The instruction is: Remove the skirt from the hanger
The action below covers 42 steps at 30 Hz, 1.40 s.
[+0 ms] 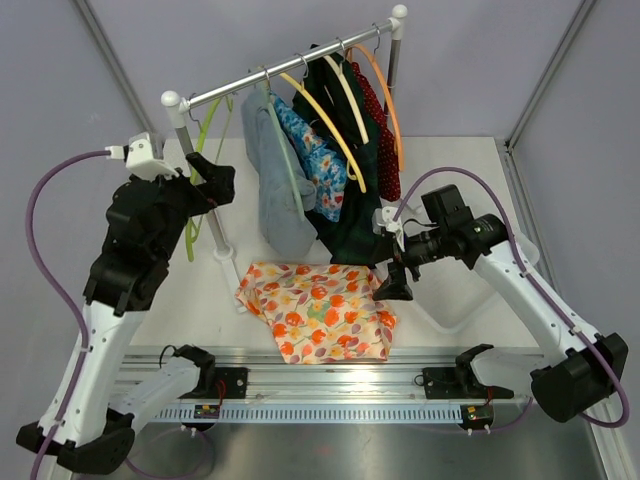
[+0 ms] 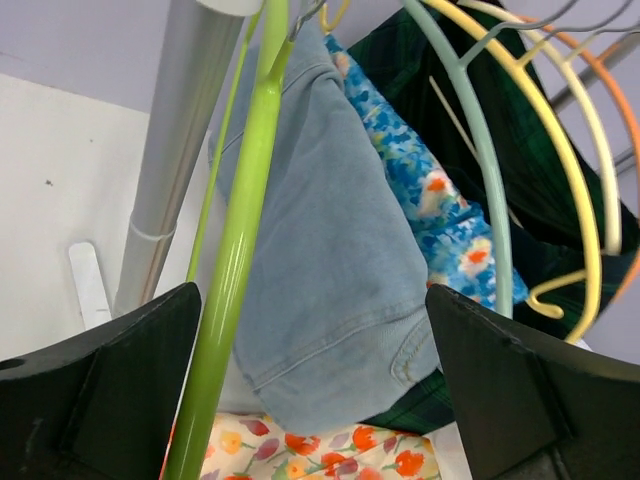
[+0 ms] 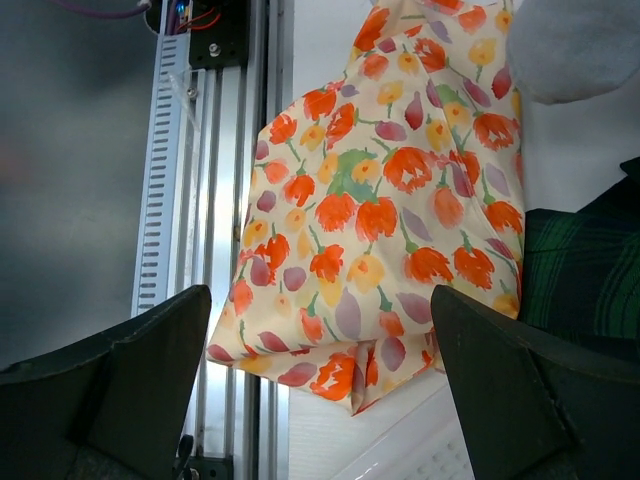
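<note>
The skirt [image 1: 318, 310], cream with orange and purple flowers, lies crumpled flat on the white table, off any hanger. It also shows in the right wrist view as the skirt [image 3: 390, 200] and low in the left wrist view as the skirt [image 2: 300, 450]. A bare lime-green hanger [image 1: 192, 232] hangs at the rack's left end. My left gripper [image 1: 215, 178] is open around the hanger's green bar [image 2: 235, 250], which runs through the gap close to the left finger [image 2: 100, 390]. My right gripper [image 1: 395, 282] hovers open above the skirt's right edge, holding nothing.
The rack rail [image 1: 290, 75] carries a denim garment [image 1: 275, 190], a blue floral one [image 1: 318, 160] and dark plaid clothes [image 1: 350, 200] on yellow, cream and orange hangers. The rack's post [image 1: 207, 215] stands beside my left gripper. An aluminium rail [image 1: 330, 385] runs along the near table edge.
</note>
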Motion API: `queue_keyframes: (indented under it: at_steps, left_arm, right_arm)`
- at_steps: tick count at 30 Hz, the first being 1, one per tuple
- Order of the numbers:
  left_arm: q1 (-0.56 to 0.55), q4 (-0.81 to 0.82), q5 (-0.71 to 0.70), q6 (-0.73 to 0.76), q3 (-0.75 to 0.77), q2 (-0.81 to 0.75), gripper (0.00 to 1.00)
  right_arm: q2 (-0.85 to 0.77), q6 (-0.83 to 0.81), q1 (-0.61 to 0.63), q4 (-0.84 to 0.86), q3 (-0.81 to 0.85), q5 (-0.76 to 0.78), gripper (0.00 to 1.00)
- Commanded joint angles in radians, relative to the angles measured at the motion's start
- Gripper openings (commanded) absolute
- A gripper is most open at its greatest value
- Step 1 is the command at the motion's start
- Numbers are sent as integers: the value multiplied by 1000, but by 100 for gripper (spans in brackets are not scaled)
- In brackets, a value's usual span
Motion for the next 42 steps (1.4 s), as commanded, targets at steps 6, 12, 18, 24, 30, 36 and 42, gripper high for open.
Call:
queue_keyframes:
  at_steps: [6, 12, 18, 24, 30, 36, 42]
  left_arm:
    - [4, -125, 70, 207, -65, -240, 99]
    - [4, -182, 41, 244, -238, -495, 99]
    - [4, -258, 38, 189, -353, -680, 99]
    - [4, -309, 26, 147, -378, -799, 99]
    - [4, -320, 36, 120, -354, -868, 99]
    - [4, -330, 59, 110, -303, -877, 99]
    - [4, -280, 131, 94, -223, -862, 99]
  right_arm:
    - [46, -398, 134, -119, -45, 27, 99]
    - [121, -443, 322, -22, -104, 246, 99]
    - [300, -67, 485, 322, -102, 614, 99]
    - [471, 13, 498, 409, -78, 751, 98]
    - [554, 41, 511, 357, -50, 693, 35]
    - [399, -26, 509, 112, 49, 556, 0]
    - [238, -212, 393, -311, 368, 395, 0]
